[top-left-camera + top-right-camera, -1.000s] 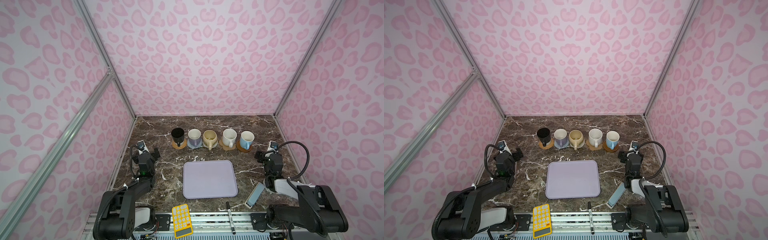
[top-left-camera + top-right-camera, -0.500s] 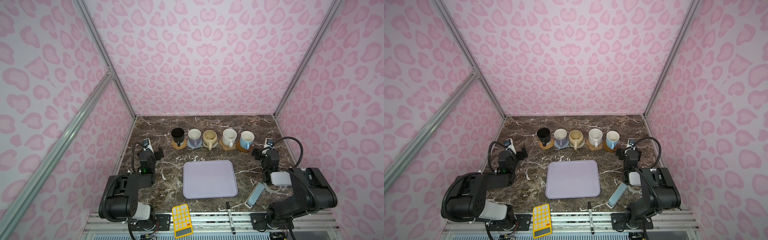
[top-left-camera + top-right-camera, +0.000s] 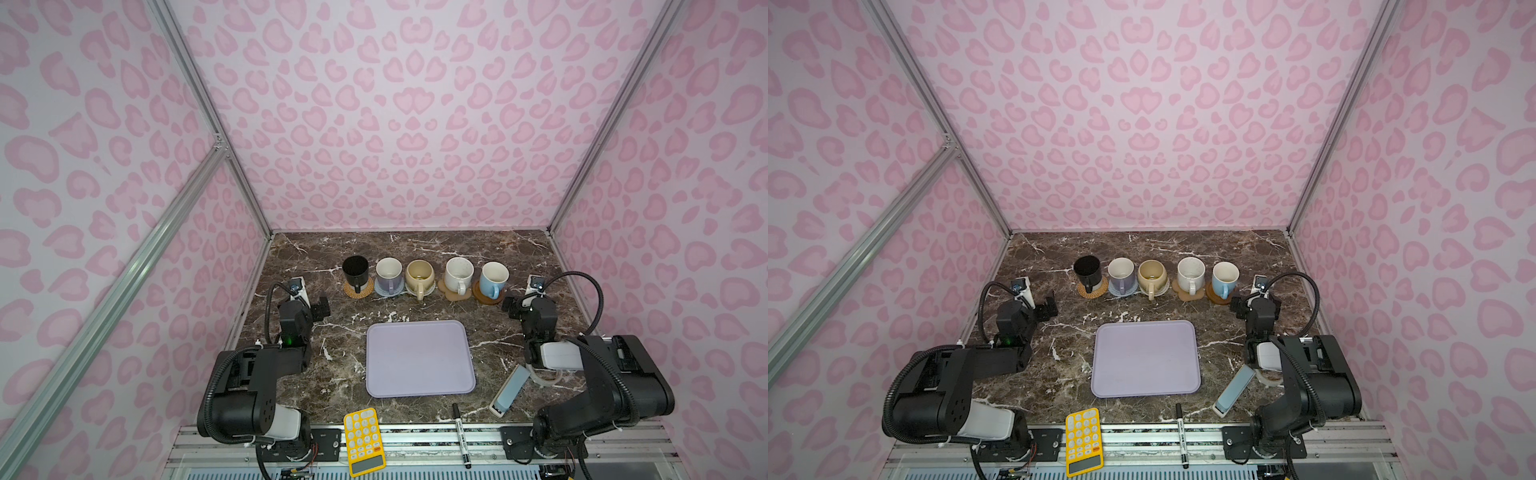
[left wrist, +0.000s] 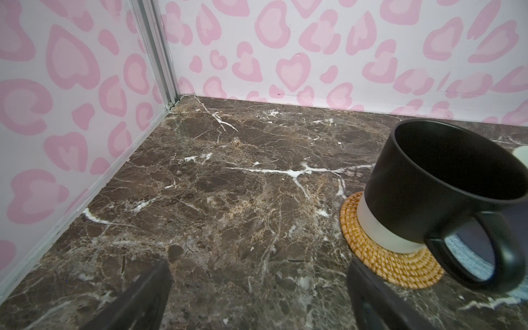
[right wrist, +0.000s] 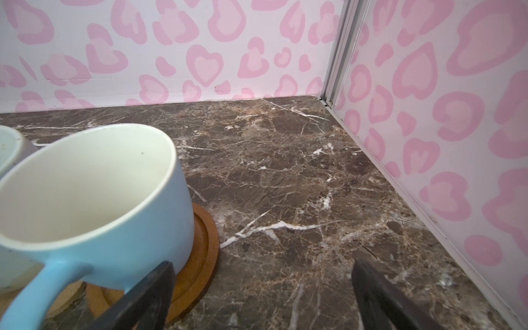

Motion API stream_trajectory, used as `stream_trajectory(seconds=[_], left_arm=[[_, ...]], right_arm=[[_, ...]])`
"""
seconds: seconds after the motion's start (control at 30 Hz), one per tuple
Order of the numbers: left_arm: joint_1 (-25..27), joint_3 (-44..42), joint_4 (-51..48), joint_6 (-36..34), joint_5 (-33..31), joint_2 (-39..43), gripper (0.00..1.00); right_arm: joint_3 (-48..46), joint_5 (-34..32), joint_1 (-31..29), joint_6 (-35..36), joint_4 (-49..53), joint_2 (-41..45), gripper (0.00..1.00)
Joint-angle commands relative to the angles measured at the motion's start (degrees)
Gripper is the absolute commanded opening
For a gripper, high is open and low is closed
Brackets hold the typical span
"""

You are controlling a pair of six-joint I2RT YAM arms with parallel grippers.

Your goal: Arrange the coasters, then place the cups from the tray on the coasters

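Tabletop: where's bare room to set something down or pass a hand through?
Bare marble lies between the cups and the back wall, and in the strip between cups and tray. The tray itself holds nothing. Crowded: the cup row, and the front right, around the blue case and marker.

Black arms (image 3: 245, 399) (white joints (image 3: 286, 420), ribbed hoses (image 3: 209, 392))
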State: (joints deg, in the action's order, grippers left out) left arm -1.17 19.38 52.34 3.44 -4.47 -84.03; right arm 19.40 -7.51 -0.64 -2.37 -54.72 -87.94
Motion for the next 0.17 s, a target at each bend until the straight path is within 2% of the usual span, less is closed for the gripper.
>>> stream_trajectory(seconds=[0.0,0.13], left_arm=[[0.1,0.9,0.8,-0.6,0.3,-0.5,0.97],[0.0,0.1,1.6,-0.5,0.5,0.1,0.97]], right_arm=[[0.1,-0.7,-0.1,0.4,-0.4,0.0,0.98],[0.2,-0.8,-0.1,0.3,-0.2,0.0,0.98]])
